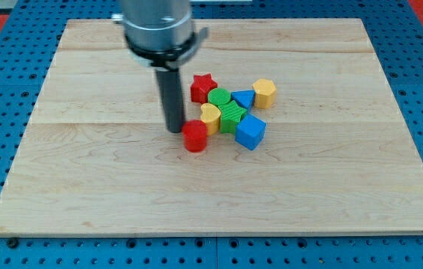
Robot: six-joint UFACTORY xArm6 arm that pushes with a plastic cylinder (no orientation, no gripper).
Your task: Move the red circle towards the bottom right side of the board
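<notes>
The red circle [194, 137] is a short red cylinder near the middle of the wooden board [84, 179]. It sits at the lower left of a tight cluster of blocks. My tip [175, 130] is on the board just to the left of the red circle, touching or almost touching its upper left side. The dark rod rises from there to the silver arm housing at the view's top.
The cluster to the right of the red circle holds a red star [203, 87], a green circle [220, 97], a blue triangle [243, 98], a yellow hexagon [264, 93], a yellow block [210, 116], a green star [232, 117] and a blue cube [250, 131].
</notes>
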